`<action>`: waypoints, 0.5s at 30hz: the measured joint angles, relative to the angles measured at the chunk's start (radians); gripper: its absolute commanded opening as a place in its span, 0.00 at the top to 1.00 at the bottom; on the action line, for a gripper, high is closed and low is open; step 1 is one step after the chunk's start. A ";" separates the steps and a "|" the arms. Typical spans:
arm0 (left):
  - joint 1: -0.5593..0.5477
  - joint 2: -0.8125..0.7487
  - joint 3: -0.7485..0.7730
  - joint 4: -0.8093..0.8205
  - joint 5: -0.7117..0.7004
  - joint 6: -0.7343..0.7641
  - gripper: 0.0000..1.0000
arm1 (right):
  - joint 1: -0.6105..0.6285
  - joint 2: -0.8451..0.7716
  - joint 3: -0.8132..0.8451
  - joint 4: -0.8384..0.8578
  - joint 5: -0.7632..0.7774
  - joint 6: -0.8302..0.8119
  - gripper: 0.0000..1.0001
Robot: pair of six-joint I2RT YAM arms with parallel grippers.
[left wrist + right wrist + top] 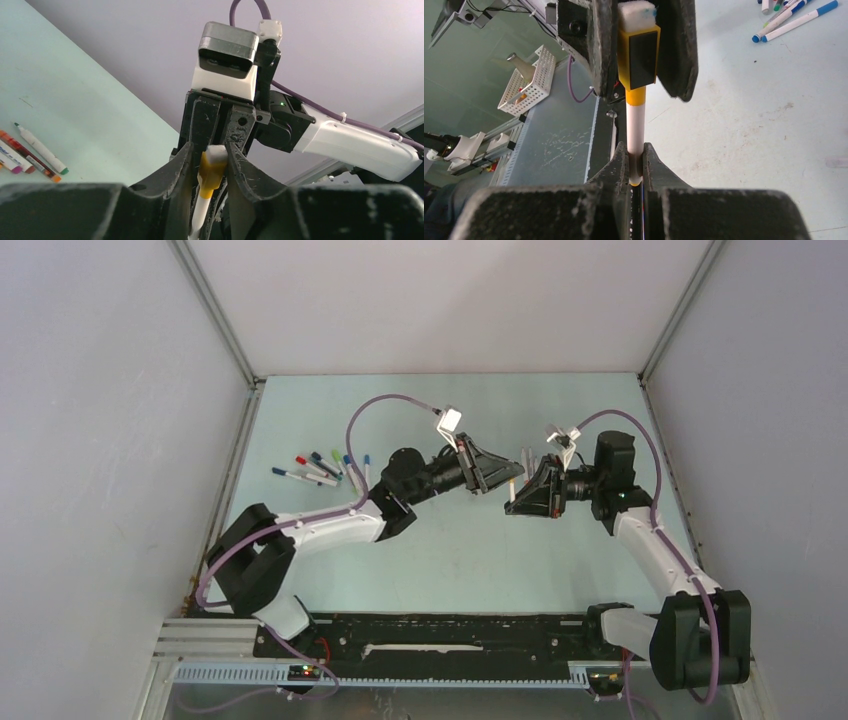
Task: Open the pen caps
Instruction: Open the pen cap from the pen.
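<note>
A pen with a white barrel (635,125) and a yellow pen cap (639,55) is held in the air between my two grippers, above the middle of the table. My right gripper (635,147) is shut on the barrel's lower end. My left gripper (210,150) has its jaws on both sides of the yellow pen cap (212,172), closing on it. Seen from above, the left gripper (508,480) and the right gripper (516,502) meet tip to tip around the pen (513,491).
Several capped pens (320,468) lie in a loose group on the pale green table (450,560) at the left. They show again in the wrist views as pens (30,155) and pens (794,17). Grey walls (120,440) close in the table.
</note>
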 measured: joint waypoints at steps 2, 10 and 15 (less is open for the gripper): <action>0.000 0.006 0.000 0.003 0.012 -0.007 0.84 | 0.000 0.003 0.000 -0.001 0.000 0.000 1.00; 0.006 0.009 0.000 0.005 0.022 0.002 1.00 | 0.000 0.014 0.000 -0.002 -0.002 0.032 1.00; 0.034 0.002 0.000 -0.029 0.021 0.025 1.00 | 0.016 0.038 0.000 0.009 0.021 0.037 1.00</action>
